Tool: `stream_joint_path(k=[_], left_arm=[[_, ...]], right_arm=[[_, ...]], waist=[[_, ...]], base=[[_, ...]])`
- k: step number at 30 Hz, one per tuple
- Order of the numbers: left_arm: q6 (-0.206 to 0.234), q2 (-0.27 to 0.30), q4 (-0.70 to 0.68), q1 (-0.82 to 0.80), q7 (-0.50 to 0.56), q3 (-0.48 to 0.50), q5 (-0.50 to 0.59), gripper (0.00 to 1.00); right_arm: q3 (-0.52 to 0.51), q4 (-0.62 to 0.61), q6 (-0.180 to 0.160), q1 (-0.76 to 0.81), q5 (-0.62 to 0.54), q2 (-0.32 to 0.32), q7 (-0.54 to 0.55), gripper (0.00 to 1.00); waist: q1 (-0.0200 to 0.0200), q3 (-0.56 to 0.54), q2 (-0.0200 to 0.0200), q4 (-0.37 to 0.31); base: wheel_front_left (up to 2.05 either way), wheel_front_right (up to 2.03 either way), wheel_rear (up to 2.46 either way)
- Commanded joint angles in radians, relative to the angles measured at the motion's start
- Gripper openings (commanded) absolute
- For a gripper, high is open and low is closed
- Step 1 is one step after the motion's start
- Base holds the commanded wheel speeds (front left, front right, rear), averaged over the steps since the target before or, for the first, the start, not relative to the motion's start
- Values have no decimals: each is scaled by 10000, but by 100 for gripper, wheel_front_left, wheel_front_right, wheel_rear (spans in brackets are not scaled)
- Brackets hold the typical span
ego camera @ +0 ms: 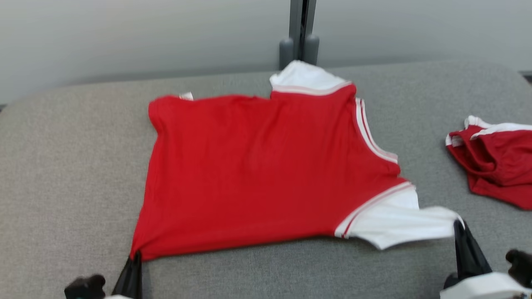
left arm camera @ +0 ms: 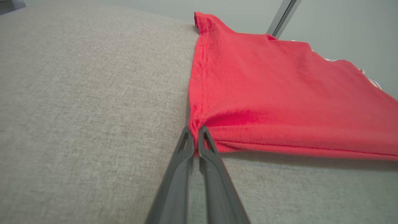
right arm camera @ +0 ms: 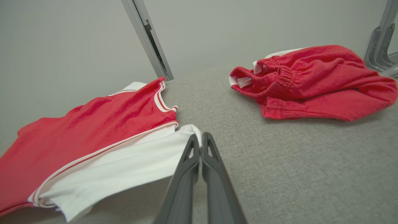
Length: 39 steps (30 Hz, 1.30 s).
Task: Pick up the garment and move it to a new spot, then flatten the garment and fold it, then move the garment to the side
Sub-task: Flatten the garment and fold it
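A red T-shirt [ego camera: 257, 174] with white sleeves lies spread across the grey padded table [ego camera: 62, 166], collar toward the right. My left gripper [ego camera: 135, 255] is shut on the shirt's near hem corner [left arm camera: 196, 126], pinching red cloth between its dark fingers [left arm camera: 186, 146]. At the lower right, my right gripper [ego camera: 461, 224] is shut on the tip of the near white sleeve [ego camera: 399, 224], which is pulled taut and held slightly off the surface. In the right wrist view the white sleeve [right arm camera: 130, 161] runs up to the closed fingertips [right arm camera: 200, 137].
A second red garment [ego camera: 494, 162] with white trim lies crumpled at the table's right side [right arm camera: 311, 81]. A grey metal post [ego camera: 301, 33] stands behind the table's far edge against a pale wall. Bare table lies left of the shirt.
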Motion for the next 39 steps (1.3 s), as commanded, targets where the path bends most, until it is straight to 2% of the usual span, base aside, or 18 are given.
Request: stream_joint_path(k=[1,8,12,17,27,33,39], left_arm=[[-3,93,-47,311,1,85,-136,0],[162,89,-582,1605,0,134,-427,0],[135,91,-1581,1897,0,211,-247,0],[18,78,-2098,922,0,-148,57,0],[279,65,-701,-1690,1,-957,444,0],[503,66,52,-2799,1,-1190,738,0],[656,66,469,-3263,1,-1132,662,0]], right_arm=[[-91,42,-55,296,121,-112,1,0],[320,-107,-55,1630,465,-254,-1,0],[301,-620,-55,1814,558,-304,1,0],[480,-936,-41,655,387,-336,-1,0],[911,1084,-32,-2604,-364,-264,-1,0],[895,2366,-32,-3929,-892,-203,1,0],[881,3045,-32,-4634,-1132,-160,-1,0]], waist=[[0,-688,-1,-48],[0,-1308,-1,81],[0,-1222,-1,190],[0,-617,-1,272],[0,553,-1,286],[0,1243,-1,345],[0,1553,-1,367]], base=[[0,0,0],[0,0,0],[0,0,0],[0,0,0],[0,0,0],[0,0,0],[0,0,0]])
